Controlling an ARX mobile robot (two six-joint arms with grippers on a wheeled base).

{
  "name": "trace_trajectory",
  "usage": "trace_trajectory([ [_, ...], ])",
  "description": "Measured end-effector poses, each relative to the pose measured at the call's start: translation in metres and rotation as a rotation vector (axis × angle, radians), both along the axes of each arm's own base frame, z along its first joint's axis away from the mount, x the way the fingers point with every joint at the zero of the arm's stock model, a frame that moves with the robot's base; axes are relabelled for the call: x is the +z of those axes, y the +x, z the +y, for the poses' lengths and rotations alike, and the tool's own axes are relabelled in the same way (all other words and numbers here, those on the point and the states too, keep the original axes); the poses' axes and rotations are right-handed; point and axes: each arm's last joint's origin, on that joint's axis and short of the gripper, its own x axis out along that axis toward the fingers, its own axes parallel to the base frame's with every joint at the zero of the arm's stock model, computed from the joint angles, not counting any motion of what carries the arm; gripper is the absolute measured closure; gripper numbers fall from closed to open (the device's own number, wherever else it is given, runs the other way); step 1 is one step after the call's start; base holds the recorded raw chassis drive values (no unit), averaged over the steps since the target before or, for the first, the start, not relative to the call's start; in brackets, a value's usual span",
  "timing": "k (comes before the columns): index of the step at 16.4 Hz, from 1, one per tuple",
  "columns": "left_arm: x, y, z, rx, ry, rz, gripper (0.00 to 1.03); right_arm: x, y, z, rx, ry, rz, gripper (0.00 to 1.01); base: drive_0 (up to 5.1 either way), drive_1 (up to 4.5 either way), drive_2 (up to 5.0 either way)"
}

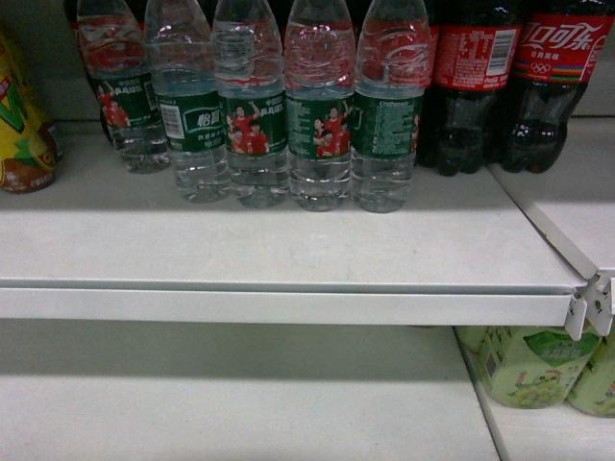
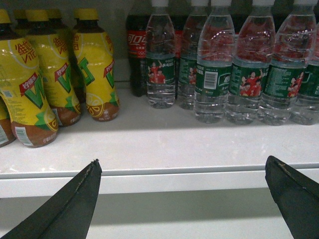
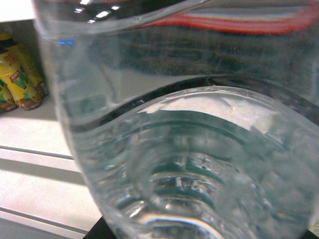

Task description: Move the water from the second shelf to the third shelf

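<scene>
Right wrist view was filled by a clear water bottle point(image 3: 189, 149) pressed close against the lens; I could not tell how my right gripper stood. My left gripper point(image 2: 182, 199) hung wide apart before the shelf point(image 2: 164, 149), level with its front edge, where green-labelled water bottles point(image 2: 249, 69) stood in a row.

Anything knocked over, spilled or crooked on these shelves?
Nothing stands out. The water bottles, cola bottles and yellow drink bottles all stand upright in rows on the shelf, with no spill visible.
</scene>
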Motion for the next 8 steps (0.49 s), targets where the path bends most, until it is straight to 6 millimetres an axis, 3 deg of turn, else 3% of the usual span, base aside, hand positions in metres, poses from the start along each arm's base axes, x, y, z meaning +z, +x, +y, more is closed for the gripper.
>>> trace_trajectory([
  [8,0.0000,0.0000,0.0000,0.001,0.000,0.000,0.05,0.0010,-0.0002,0.0000,0.000,0.004,-0.002,0.62,0.0,0.00,0.0],
])
